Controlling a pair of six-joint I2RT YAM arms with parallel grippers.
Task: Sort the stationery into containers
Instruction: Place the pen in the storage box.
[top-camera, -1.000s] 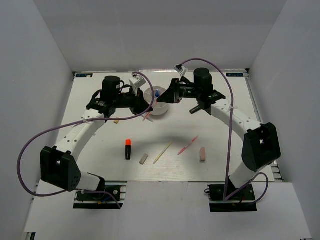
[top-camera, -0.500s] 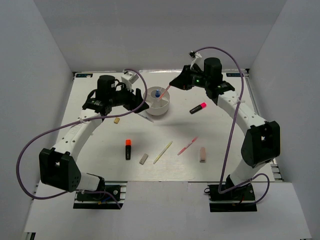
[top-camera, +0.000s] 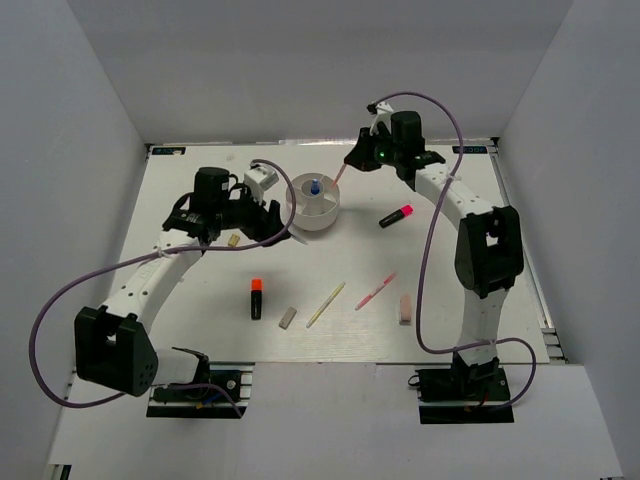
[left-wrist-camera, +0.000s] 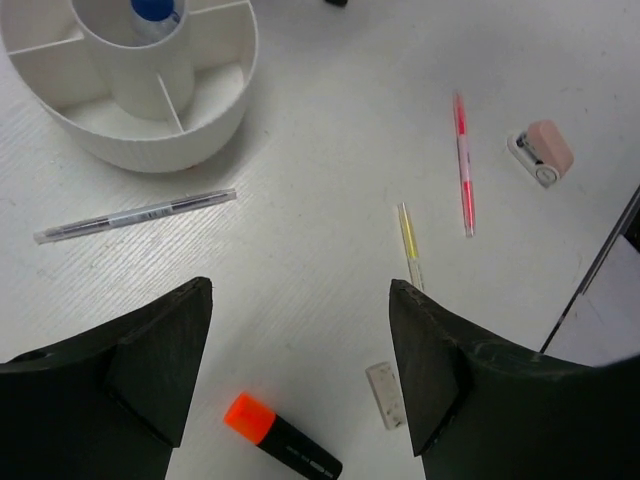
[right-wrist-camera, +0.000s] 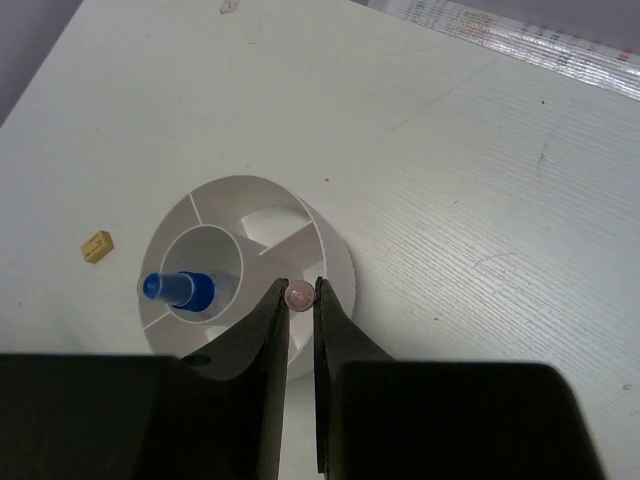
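The round white tub (top-camera: 327, 212) (left-wrist-camera: 150, 150) (right-wrist-camera: 335, 245) stands at the back middle, a blue-capped bottle (top-camera: 314, 186) (left-wrist-camera: 155, 8) (right-wrist-camera: 180, 288) upright in its centre cup. My right gripper (top-camera: 350, 163) (right-wrist-camera: 299, 290) hovers above the tub's far right rim, shut on a thin pink pen (right-wrist-camera: 299, 294) seen end-on. My left gripper (top-camera: 280, 215) (left-wrist-camera: 300, 290) is open and empty, left of the tub. A grey pen (top-camera: 291, 237) (left-wrist-camera: 135, 215) lies on the table beside the tub's near wall.
On the table lie an orange-capped highlighter (top-camera: 257, 297) (left-wrist-camera: 280, 440), grey eraser (top-camera: 287, 318) (left-wrist-camera: 385, 395), yellow pen (top-camera: 326, 303) (left-wrist-camera: 408, 240), second pink pen (top-camera: 375, 291) (left-wrist-camera: 462, 160), pink correction tape, pink-capped highlighter (top-camera: 397, 215) and beige eraser (top-camera: 233, 240) (right-wrist-camera: 97, 245).
My left gripper has opened and drawn back left; the grey pen now lies on the table by the tub. The right gripper has come down toward the tub with the pink pen.
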